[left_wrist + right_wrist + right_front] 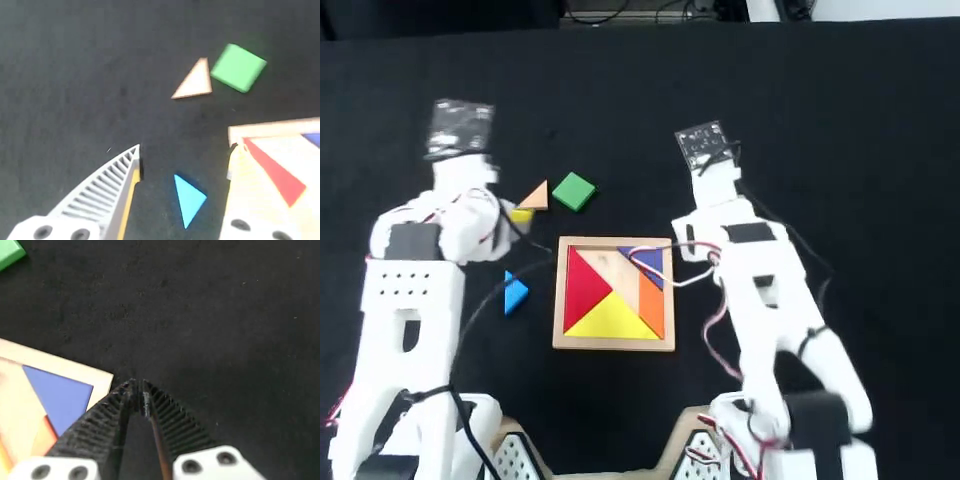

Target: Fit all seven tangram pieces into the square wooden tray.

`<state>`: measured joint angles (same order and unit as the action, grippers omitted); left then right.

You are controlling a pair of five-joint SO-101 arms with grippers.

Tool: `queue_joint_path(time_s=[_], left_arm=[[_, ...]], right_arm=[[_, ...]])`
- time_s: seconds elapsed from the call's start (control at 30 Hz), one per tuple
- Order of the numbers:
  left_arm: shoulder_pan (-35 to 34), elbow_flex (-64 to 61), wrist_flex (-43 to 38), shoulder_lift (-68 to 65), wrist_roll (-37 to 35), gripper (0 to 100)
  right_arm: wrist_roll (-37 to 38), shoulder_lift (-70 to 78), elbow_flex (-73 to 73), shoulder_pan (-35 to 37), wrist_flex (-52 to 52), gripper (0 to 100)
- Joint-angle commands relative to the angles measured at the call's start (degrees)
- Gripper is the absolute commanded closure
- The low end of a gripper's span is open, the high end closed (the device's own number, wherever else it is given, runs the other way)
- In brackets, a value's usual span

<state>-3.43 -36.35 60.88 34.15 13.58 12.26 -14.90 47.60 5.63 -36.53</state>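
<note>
Closest in, the left gripper (185,150) hangs over the black table (75,75) with its fingers (117,182) spread wide and nothing between them. The small blue triangle (189,199) lies flat on the table in the gap they frame. Just beside it is the wooden tray (560,300), which holds the red triangle (585,285), yellow triangle (613,320), orange piece (652,300) and blue slanted piece (62,395), with bare wood left near its far side. The tan triangle (533,195) and green square (573,190) lie just beside each other beyond the tray. The right gripper (136,390) is clenched on nothing, just off the tray's corner.

The blue triangle looks like the piece to fetch (though the tips may sit nearer the tan one; hard to judge). Centre the fingers over it and come straight down until the tips almost meet the table. Close across two edges, not a point, since so thin a piece could pop out or tilt. Stay clear of the tray's rim and lift level.
</note>
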Motion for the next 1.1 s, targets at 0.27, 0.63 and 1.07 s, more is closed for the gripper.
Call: queue_joint_path(time_s=[0.27, 0.63, 1.07], left_arm=[[9.63, 11.21, 24.53, 0.79, 47.74, 72], [2.07, 12.0, 13.19, 0.62, 31.56, 72], [-13.14, 12.09, -12.48, 0.62, -18.9, 72]], right_arm=[[-1.41, 11.91, -10.86, -4.31, 1.41, 98.7], [-1.14, 12.35, -10.86, -4.04, 1.49, 98.7], [-1.05, 12.53, -10.68, -3.96, 1.93, 98.7]])
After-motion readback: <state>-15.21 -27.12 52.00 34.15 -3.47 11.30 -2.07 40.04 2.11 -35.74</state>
